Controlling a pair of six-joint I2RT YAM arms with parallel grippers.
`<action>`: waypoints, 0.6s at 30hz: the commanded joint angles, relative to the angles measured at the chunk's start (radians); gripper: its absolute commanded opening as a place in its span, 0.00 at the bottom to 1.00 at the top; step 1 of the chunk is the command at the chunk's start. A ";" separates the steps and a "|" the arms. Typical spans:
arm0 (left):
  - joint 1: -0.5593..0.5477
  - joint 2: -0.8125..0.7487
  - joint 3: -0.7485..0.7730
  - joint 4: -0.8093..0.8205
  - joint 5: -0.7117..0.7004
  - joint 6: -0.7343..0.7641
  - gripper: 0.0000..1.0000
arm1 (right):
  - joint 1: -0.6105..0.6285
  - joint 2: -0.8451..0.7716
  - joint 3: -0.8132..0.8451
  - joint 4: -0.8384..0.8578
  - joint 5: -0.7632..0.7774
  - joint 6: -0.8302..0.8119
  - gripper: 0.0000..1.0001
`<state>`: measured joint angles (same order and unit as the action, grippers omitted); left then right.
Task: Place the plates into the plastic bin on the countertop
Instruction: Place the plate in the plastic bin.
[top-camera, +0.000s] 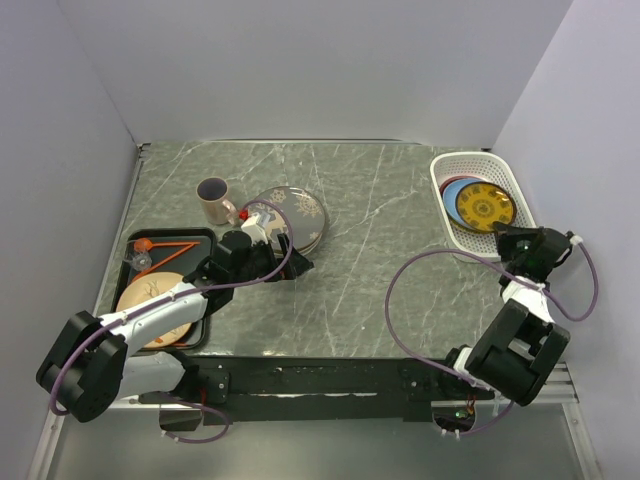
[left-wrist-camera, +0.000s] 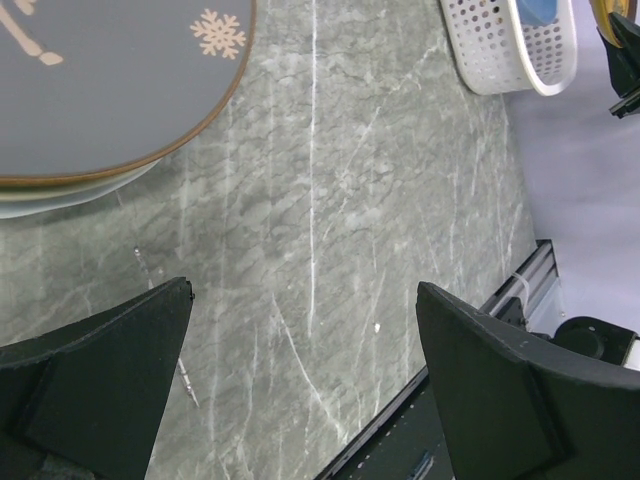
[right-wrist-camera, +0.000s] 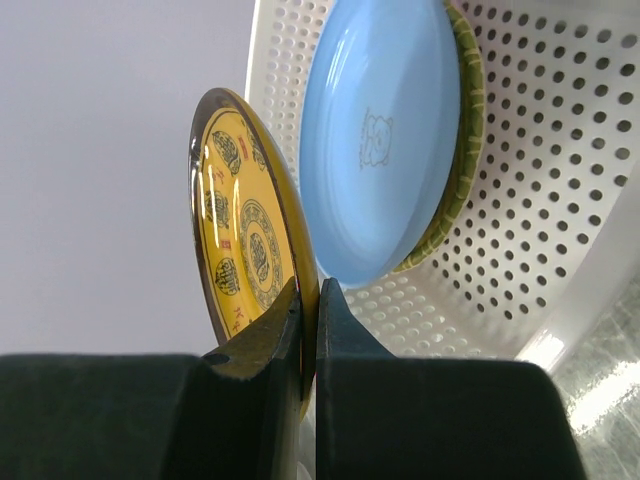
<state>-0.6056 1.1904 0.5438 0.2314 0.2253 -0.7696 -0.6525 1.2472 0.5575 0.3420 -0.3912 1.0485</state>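
We note R gripper (right-wrist-camera: 308, 300) clamped on yellow plate (right-wrist-camera: 240, 240) at the bin (right-wrist-camera: 560, 250); blue plate (right-wrist-camera: 385, 130), green plate (right-wrist-camera: 466, 150) already inside. L gripper (left-wrist-camera: 303, 295) empty, jaws apart, well left of bin by dark plate stack (top-camera: 292, 215); those remain.

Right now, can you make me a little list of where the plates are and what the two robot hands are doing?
Right gripper: shut on the rim of the yellow patterned plate, held on edge at the plastic bin
Already in bin: blue plate, with a green-rimmed plate behind it
Left gripper: open, holding nothing, above the countertop near the dark snowflake plate
Stack: the snowflake plate tops a pile beside the beige mug
Black tray: holds a beige plate
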 joint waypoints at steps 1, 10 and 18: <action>-0.003 0.005 0.024 -0.004 -0.021 0.033 0.99 | -0.007 0.017 -0.019 0.112 0.029 0.047 0.00; -0.003 -0.003 0.012 -0.009 -0.030 0.036 0.99 | -0.006 0.057 0.019 0.098 0.074 0.030 0.00; -0.003 0.000 -0.008 0.014 -0.032 0.027 0.99 | 0.011 0.129 0.048 0.107 0.087 0.031 0.00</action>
<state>-0.6056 1.1946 0.5438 0.2085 0.2039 -0.7525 -0.6525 1.3411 0.5423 0.3962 -0.3233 1.0801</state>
